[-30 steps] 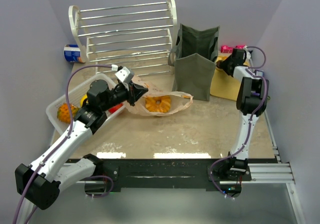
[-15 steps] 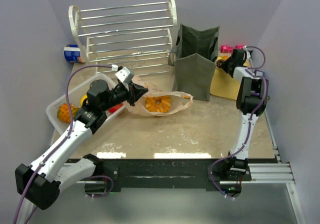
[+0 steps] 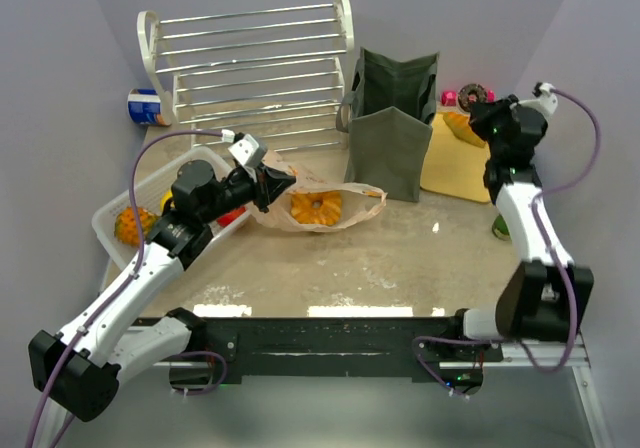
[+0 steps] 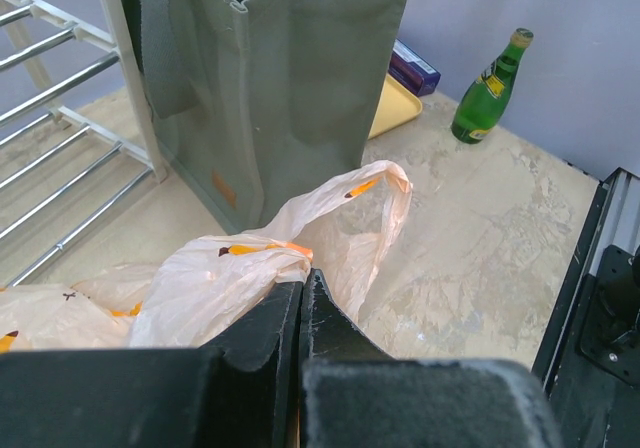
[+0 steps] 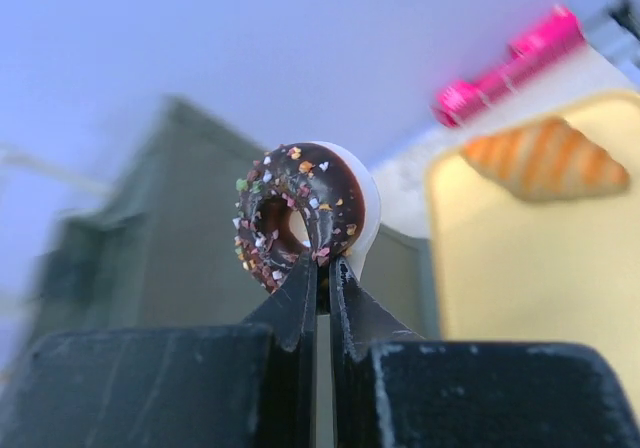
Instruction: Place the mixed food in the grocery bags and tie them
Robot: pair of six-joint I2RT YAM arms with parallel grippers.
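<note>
While the left gripper [image 3: 272, 183] pinches a fold of the peach plastic bag [image 3: 352, 211] between jaws closed almost flat together, the right gripper [image 3: 480, 106] holds a chocolate doughnut [image 3: 469, 94] up in the air just right of the olive-green tote [image 3: 395, 133]. The right wrist view shows that grip closely: the two fingertips nip the lower edge of the sprinkled ring, which stands upright above them, with the tote a blur to the left behind it. The tote itself stands upright with its mouth open and its handles hanging down the sides. The peach bag lies slumped on the table [image 3: 400, 268] in front of the tote and to its left, one loose handle reaching toward the tote's near corner, and an orange ring-shaped pastry shows in the bag's open mouth. Touching the tote's right side lies a yellow tray [image 3: 455, 163], carrying an orange striped piece [image 5: 545, 158]. A green bottle [image 4: 487, 88] stands upright further right of the tote, beyond the tray. Well to the tote's left sits the white slatted tray [image 3: 105, 238], holding an orange fruit [image 3: 130, 225], and a white wire rack [image 3: 250, 58] stands just beside the tote's left side.
</note>
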